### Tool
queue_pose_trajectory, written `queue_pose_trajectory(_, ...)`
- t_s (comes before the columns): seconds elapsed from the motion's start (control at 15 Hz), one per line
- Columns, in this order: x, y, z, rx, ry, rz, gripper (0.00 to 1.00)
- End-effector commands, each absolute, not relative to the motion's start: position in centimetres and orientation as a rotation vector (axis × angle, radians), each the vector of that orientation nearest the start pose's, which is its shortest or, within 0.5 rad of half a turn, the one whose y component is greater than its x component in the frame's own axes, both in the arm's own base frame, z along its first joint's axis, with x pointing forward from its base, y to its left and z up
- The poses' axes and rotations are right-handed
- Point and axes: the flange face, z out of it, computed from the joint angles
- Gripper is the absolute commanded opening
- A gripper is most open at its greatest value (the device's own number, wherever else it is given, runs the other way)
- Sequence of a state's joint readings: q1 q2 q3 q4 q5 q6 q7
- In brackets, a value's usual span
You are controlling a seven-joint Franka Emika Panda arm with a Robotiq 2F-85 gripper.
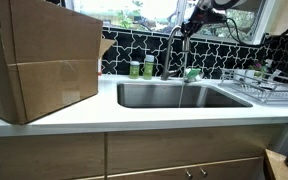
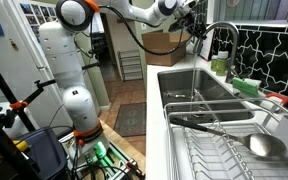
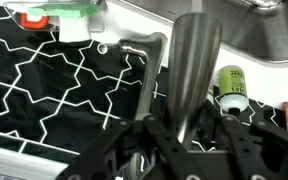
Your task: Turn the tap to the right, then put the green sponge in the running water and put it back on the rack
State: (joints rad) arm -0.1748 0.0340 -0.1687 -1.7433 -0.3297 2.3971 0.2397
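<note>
The tap [image 1: 176, 50] is a tall steel gooseneck behind the sink, also seen in an exterior view [image 2: 222, 38]. In the wrist view its steel tube [image 3: 192, 60] runs between my fingers. My gripper [image 3: 184, 140] straddles the tube near the top of the tap [image 1: 192, 22], fingers apart, with a dark gap on one side. The green sponge [image 2: 246, 83] lies on the sink's back edge beside the tap, and shows in the wrist view [image 3: 62, 16] and in an exterior view [image 1: 192, 73]. A faint thin stream of running water [image 1: 180, 95] falls into the basin.
Two small green-and-white containers [image 1: 141, 68] stand behind the sink; one shows in the wrist view [image 3: 231, 88]. A large cardboard box [image 1: 39, 60] fills the counter on one side. A wire dish rack [image 1: 259, 88] with utensils [image 2: 219, 140] sits on the other side of the steel sink [image 1: 154, 96].
</note>
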Motion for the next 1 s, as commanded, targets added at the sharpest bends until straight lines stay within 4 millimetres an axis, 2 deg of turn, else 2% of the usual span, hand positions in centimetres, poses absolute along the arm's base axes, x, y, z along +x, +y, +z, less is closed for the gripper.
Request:
queue_pose_trajectory(0.0,57.0,-20.7,60.8,-3.245,0.633,-0.989,0.73)
queue_pose_trajectory(0.2,56.1,-19.2,61.6,-3.210,0.618,-0.986,0.95)
queue_pose_trajectory(0.27,55.7,-18.7,62.0,-3.213,0.597,-0.986,0.99)
queue_pose_trajectory(0.47,53.4,-17.8,63.3,-3.269,0.574,-0.927,1.00)
queue_pose_trajectory(0.6,50.9,-18.0,64.4,-3.298,0.614,-0.854,1.00)
queue_pose_trajectory(0.73,48.3,-19.6,65.3,-3.269,0.726,-0.813,1.00)
queue_pose_trajectory(0.8,47.5,-20.3,65.7,-3.224,0.769,-0.862,1.00)
queue_pose_trajectory(0.87,50.2,-19.5,66.0,-3.258,0.710,-0.865,1.00)
queue_pose_trajectory(0.93,49.5,-19.9,66.5,-3.251,0.726,-0.880,1.00)
